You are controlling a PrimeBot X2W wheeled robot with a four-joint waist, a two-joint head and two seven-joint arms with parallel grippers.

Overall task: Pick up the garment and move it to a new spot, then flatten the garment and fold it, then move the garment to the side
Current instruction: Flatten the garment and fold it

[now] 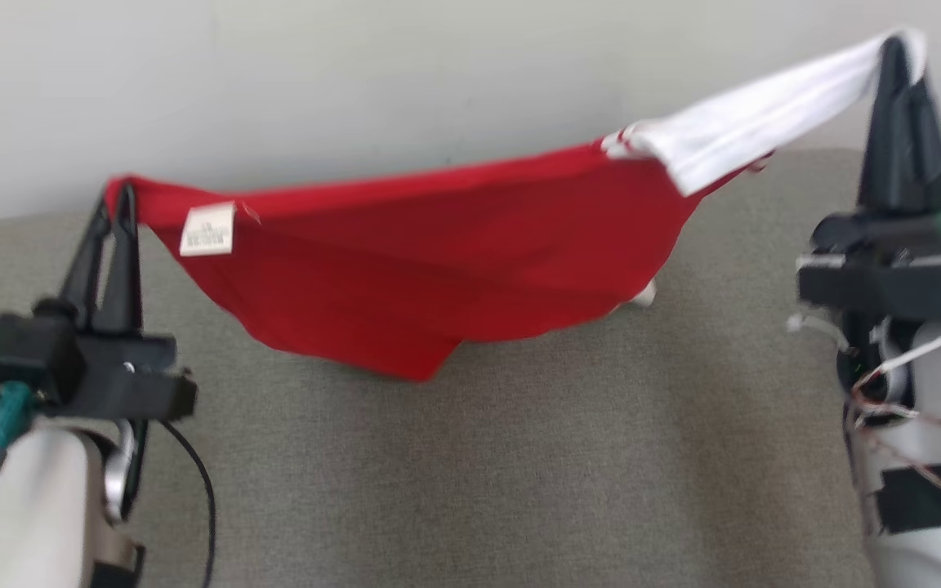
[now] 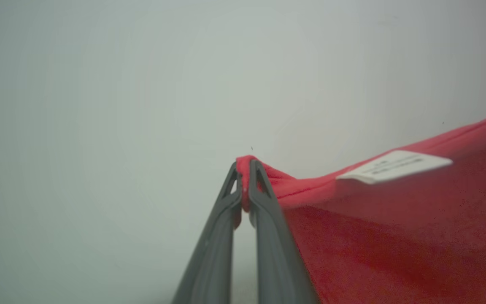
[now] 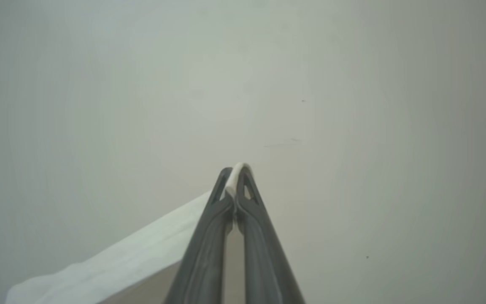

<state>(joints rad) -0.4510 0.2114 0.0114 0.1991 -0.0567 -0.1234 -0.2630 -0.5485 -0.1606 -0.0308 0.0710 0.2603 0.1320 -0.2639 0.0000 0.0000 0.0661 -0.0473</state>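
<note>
The garment point(image 1: 438, 269) hangs in the air as a slack red sling, strung from left to right above the grey padded surface point(image 1: 470, 490). Its lowest fold sags toward that surface in the middle, and I cannot tell whether it touches. A white label point(image 1: 207, 229) sits on the cloth near the left end. The right end runs out into a white part point(image 1: 764, 114) that climbs higher than the rest.

The left gripper point(image 1: 115, 200) is clenched on the red corner. In the left wrist view the cloth is pinched right at the tips of its fingers point(image 2: 264, 198). The right gripper point(image 1: 895, 49) is clamped on the tip of the white part, with a sliver of white showing between its closed fingers point(image 3: 251, 198). It stands higher and farther than the left one, so the cloth slopes down to the left. The pale wall point(image 1: 274, 82) stands beyond.

This looks like the carry before the garment is laid out flat. To do that well, I judge both pinches should be kept tight, since each holds only a little cloth. The right end should come level with the left, and the arms should draw apart until the sag is gone. The hanging edge should then meet the surface first so the rest lays down without bunching
</note>
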